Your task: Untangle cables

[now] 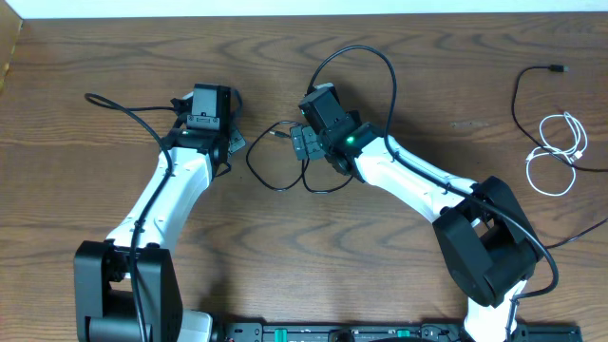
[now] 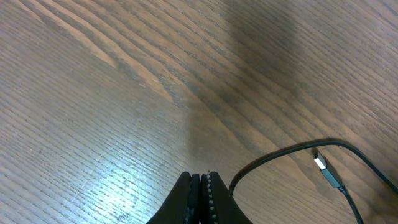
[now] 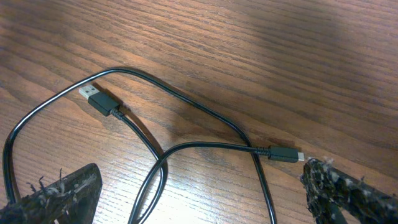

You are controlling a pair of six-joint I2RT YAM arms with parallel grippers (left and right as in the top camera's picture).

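Right gripper fingers wide; black cable loops between them, small plug at 3 o'clock beside the fingertip. Left gripper pinched together, empty; a cable end at its 3 o'clock.

There is 1 brown wood-grain table. At it stand 2 white-and-black robot arms, the left arm and the right arm. They end in 2 black two-finger grippers, the left gripper and the right gripper.

Thin cords number 3: 2 black, namely the looped central black cord and the far-right black cord, plus 1 coiled white cord. The central black cord shows 2 plug ends: 1 flat rectangular plug and 1 slim small plug.

The thicker black arm cables number 2: the left arm cable and the right arm cable.
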